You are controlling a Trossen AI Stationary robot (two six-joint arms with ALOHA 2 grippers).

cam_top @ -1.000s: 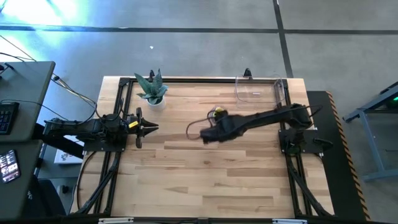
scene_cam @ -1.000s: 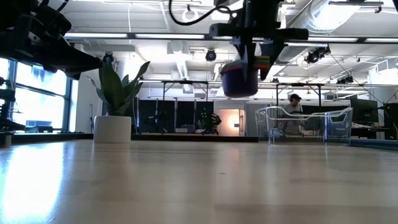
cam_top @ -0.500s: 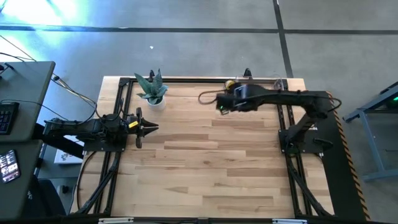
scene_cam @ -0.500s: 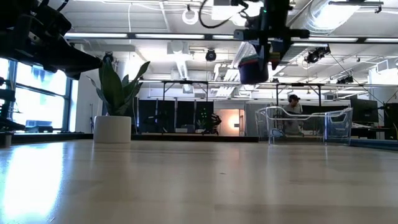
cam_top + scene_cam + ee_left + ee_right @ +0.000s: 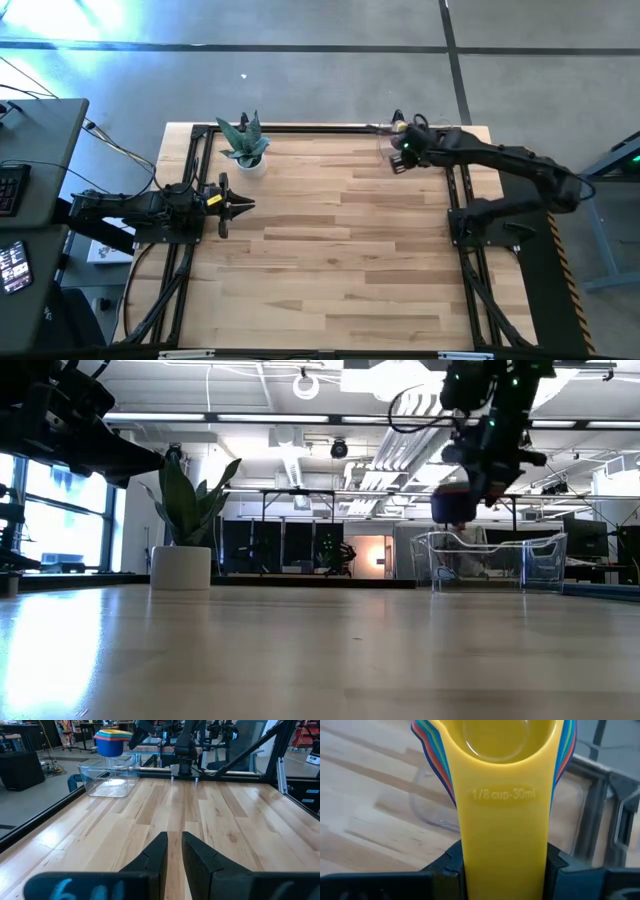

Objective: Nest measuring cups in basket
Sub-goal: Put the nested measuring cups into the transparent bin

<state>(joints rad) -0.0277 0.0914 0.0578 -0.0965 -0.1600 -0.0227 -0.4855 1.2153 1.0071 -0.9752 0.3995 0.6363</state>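
Plank table [image 5: 330,260] under hall lights; right gripper [image 5: 505,865] clamps nested measuring cups [image 5: 112,742] above basket [image 5: 107,779].

My dark right gripper [image 5: 505,865] clasps the rainbow-edged measuring cups [image 5: 506,795], yellow on top, over the clear basket [image 5: 107,780], beside pale striped wood table [image 5: 330,250] and white-potted green plant [image 5: 243,145]
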